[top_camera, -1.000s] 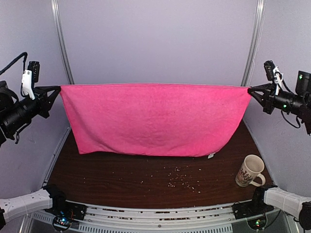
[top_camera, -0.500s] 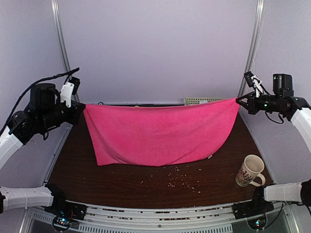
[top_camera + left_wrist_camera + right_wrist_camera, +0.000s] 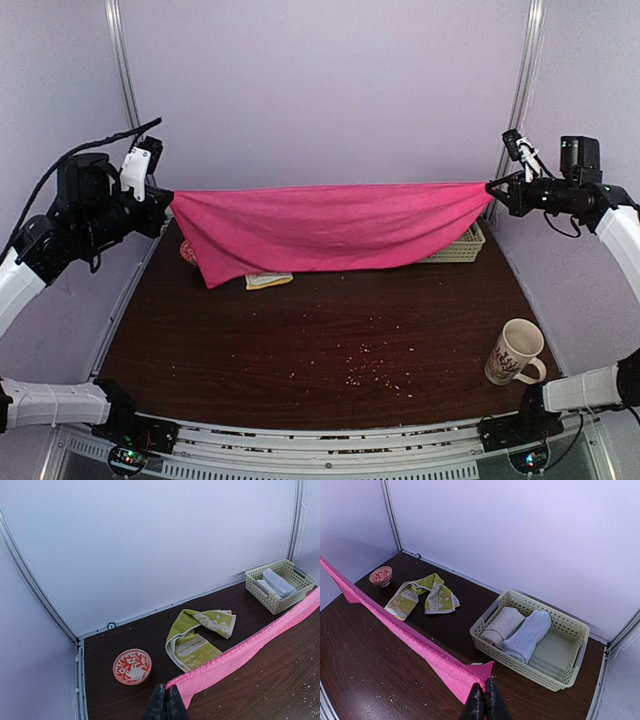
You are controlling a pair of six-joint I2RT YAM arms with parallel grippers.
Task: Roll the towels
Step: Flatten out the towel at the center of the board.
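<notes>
The hot-pink towel (image 3: 330,228) hangs stretched in the air between my two grippers, sagging over the back of the table. My left gripper (image 3: 168,205) is shut on its left corner; in the left wrist view (image 3: 167,700) the pink edge (image 3: 250,647) runs away to the right. My right gripper (image 3: 492,188) is shut on the right corner, seen in the right wrist view (image 3: 484,698) with the pink towel (image 3: 410,637). The yellow-green patterned cloth (image 3: 200,637) lies crumpled on the table behind the pink towel, also in the right wrist view (image 3: 420,596); a bit shows from above (image 3: 268,281).
A pale green basket (image 3: 570,645) at the back right holds a rolled white cloth (image 3: 504,626) and a light-blue one (image 3: 530,635). A red-patterned bowl (image 3: 132,666) sits back left. A mug (image 3: 515,351) stands front right. Crumbs (image 3: 372,366) lie on the table.
Both grippers have carried the pink towel toward the back of the table; it now hangs flatter and lower, uncovering the table's front and the yellow-green cloth's edge.
</notes>
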